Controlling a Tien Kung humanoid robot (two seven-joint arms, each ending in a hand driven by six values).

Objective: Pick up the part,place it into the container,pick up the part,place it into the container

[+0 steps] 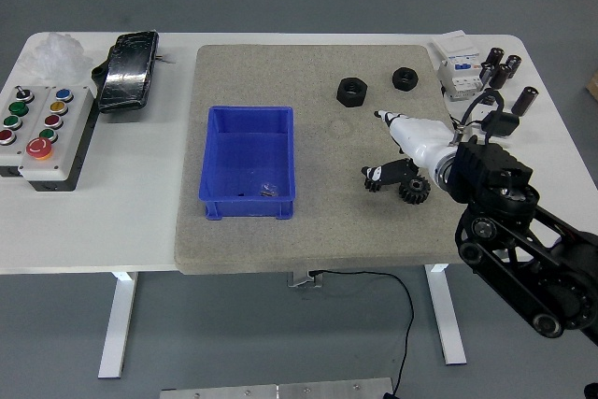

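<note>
Right arm: big and black, it comes in from the lower right corner.
Right hand [404, 149]: white, low over the mat. Its fingers [385, 173] are spread and hold nothing. One dark fingertip touches the small gear or sits just over it; I cannot tell which.
Small gear [373, 180]: a black part, right at the fingertips, flat on the mat.
Second gear [413, 191]: black, just beside the hand, on its near side.
Blue container [249, 162]: well to the left of the fingers, open on top.
Two black nuts [352, 92]: past the fingers, on the far part of the mat.
Mat [262, 63]: grey-brown, lies on the white tabletop [168, 156].
Button box [37, 128]: far to the left.
</note>
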